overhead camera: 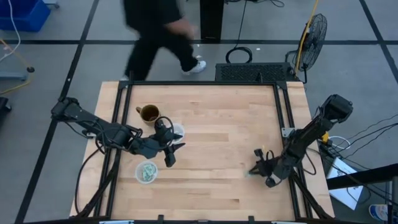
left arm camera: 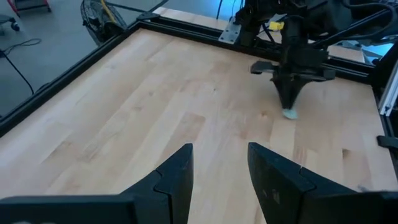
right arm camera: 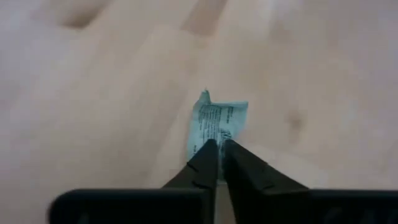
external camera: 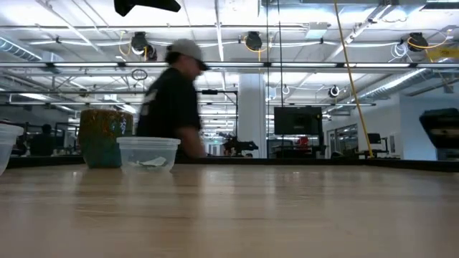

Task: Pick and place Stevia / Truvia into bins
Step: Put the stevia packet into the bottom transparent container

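My right gripper (right arm camera: 219, 144) is low over the right half of the table (overhead camera: 252, 171), shut on one pale green sachet (right arm camera: 217, 121). The left wrist view shows that sachet (left arm camera: 290, 114) at the tips of the down-pointing right gripper (left arm camera: 290, 106). My left gripper (overhead camera: 174, 154) hovers open (left arm camera: 219, 155) between the two clear cups. One cup (overhead camera: 147, 172) holds several green sachets. The other cup (overhead camera: 178, 130) stands beside the brown mug (overhead camera: 149, 113) and shows in the low view (external camera: 147, 153) with sachets inside. My right gripper pinches the sachet by its near short edge (right arm camera: 216, 138) between the two fingertips, coming from above and slanting toward the table's left. The rest of the sachet lies flat beyond the fingers, on or just above the wood; which, I cannot tell.
A person walks past beyond the table's far edge (overhead camera: 155, 37). A black metal frame (overhead camera: 283, 106) borders the table. The wood between the two grippers (overhead camera: 217, 143) is bare. A fan (overhead camera: 314, 31) stands on the floor at far right.
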Controlling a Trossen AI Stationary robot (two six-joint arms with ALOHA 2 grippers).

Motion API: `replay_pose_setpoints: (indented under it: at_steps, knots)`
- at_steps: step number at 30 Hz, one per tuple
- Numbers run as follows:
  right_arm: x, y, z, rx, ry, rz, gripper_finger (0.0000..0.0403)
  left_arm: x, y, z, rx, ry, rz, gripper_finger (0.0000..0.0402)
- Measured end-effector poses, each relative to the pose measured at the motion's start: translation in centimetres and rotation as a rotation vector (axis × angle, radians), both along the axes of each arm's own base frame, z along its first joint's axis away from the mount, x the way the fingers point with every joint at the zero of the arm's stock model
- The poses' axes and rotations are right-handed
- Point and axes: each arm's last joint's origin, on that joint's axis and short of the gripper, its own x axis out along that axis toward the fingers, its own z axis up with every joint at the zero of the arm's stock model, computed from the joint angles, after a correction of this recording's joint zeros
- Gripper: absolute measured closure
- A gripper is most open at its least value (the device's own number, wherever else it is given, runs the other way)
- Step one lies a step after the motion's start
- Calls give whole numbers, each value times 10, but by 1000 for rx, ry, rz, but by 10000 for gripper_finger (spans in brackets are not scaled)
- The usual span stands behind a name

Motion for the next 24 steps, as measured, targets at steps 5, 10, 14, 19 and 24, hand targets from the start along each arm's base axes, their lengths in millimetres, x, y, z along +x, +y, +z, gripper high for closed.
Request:
replay_pose_setpoints:
  at_steps: [5, 10, 14, 19, 24]
  knots:
    - [16, -5, 11, -4, -175, -110, 393, 0, 1, 0, 11, -10, 23, 243]
    - [45, -12, 35, -19, -377, -174, 399, -5, 9, 10, 109, -62, 134, 243]
    - [85, -13, 60, -62, -442, -118, 400, -18, 21, 26, 151, -134, 253, 243]
    - [148, -14, 84, -105, -473, -59, 402, -39, 38, 48, 191, -189, 289, 243]
    - [216, -16, 92, -105, -500, -65, 402, -50, 47, 57, 183, -220, 301, 243]
